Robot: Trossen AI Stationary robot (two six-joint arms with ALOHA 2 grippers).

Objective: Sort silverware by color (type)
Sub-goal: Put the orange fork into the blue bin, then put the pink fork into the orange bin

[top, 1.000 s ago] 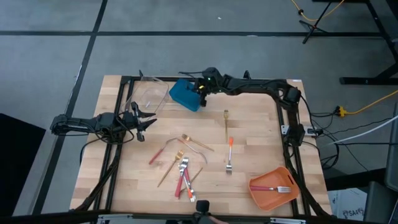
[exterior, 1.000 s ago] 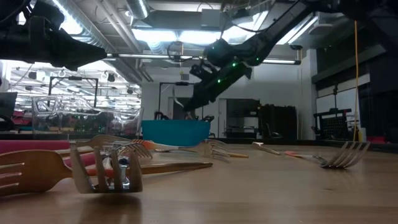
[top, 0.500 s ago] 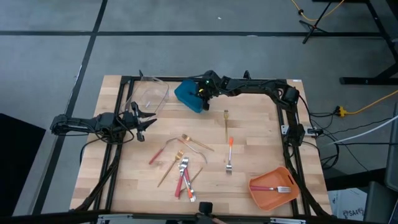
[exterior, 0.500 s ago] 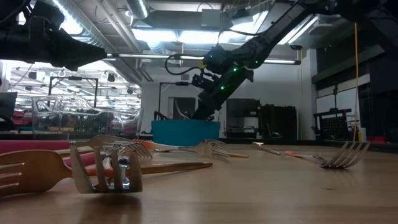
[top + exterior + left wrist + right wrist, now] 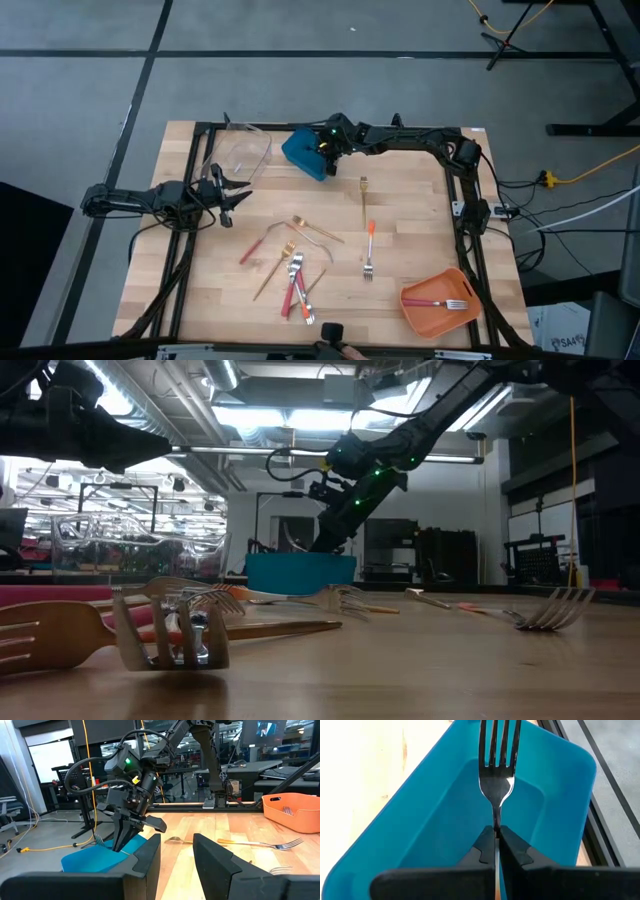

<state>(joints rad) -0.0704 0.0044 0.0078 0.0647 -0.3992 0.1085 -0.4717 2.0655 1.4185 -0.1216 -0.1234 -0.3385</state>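
Scattered at the table's near middle: gold, orange- and red-handled forks (image 5: pixel 291 268). Parked at left edge, left gripper (image 5: pixel 233 195), jaws apart, empty. Farther back, over blue bin (image 5: pixel 302 153), right gripper (image 5: pixel 322 147) pinching silver-headed fork (image 5: pixel 497 767).

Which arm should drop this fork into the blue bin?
The right. Its pincer is already shut on the fork over the blue bin. The left pincer waits open and empty near the table's left edge.
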